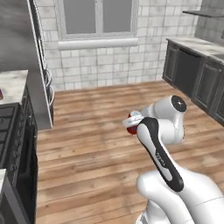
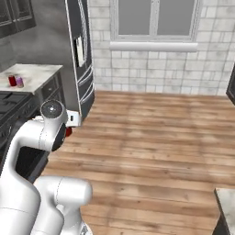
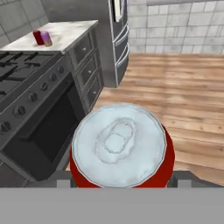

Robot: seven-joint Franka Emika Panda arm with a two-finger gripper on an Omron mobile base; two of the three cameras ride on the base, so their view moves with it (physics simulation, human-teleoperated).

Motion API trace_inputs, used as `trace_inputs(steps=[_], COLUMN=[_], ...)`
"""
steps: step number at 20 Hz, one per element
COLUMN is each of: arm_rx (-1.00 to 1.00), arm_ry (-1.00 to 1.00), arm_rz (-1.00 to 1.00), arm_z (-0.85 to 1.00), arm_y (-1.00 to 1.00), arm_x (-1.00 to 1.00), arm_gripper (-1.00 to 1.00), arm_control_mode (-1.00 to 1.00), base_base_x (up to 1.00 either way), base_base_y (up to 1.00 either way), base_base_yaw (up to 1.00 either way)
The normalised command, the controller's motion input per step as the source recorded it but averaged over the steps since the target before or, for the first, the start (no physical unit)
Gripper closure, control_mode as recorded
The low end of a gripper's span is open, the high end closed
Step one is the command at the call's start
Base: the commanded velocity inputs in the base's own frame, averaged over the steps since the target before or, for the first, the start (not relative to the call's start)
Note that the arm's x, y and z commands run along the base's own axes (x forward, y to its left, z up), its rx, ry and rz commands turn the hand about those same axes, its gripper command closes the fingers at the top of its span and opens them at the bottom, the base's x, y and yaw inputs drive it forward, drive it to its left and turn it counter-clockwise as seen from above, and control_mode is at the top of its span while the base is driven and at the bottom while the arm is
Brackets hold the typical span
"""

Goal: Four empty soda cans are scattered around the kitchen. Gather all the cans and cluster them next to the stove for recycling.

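A: Location of the red soda can with the silver pull-tab top?
B: Held between the tips of the two-finger gripper, silver top facing the hand camera, out over the wood plank floor in front of the wide black gas stove. Seen in the left base view as a red patch beside the white wrist, and in the right base view as a sliver of red just below the wrist.

A: Gripper condition?
B: Partly open, closed onto the red can's sides; dark fingertips just visible left and right of the can body.

A: Other cans relative to the stove?
B: Two small cans standing close together on the white-grey marble counter just beyond the stove: one red, one purple-pink. Touching or merely adjacent, cannot tell. Same pair visible in the right base view, red and purple, near the counter's stove-side edge.

A: Surroundings next to the stove?
B: Cast-iron grates on top, round knobs along the front, dark oven door below. Past the marble counter, a tall grey steel refrigerator. Behind it, grey tiled wall with a white-framed window.

A: Held can's attitude?
B: Upright relative to the hand camera; well apart from the two counter cans.
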Motion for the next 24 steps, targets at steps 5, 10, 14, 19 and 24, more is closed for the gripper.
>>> trace_inputs(steps=[5,10,14,19,24], arm_rx=[0.00,0.00,0.00,0.00,0.00], arm_ry=[0.00,0.00,0.00,0.00,0.00], arm_rz=[0.00,0.00,0.00,0.00,0.00], arm_z=[0.00,0.00,0.00,0.00,0.00], arm_y=[0.00,0.00,0.00,0.00,0.00], arm_x=[0.00,0.00,0.00,0.00,0.00], arm_gripper=[1.00,1.00,1.00,1.00,1.00], arm_control_mode=[1.00,1.00,1.00,1.00,1.00], base_base_x=[0.66,0.66,0.56,0.54,0.53], base_base_y=[0.04,0.00,0.01,0.03,0.09], base_base_yaw=[0.26,0.27,0.29,0.29,0.29])
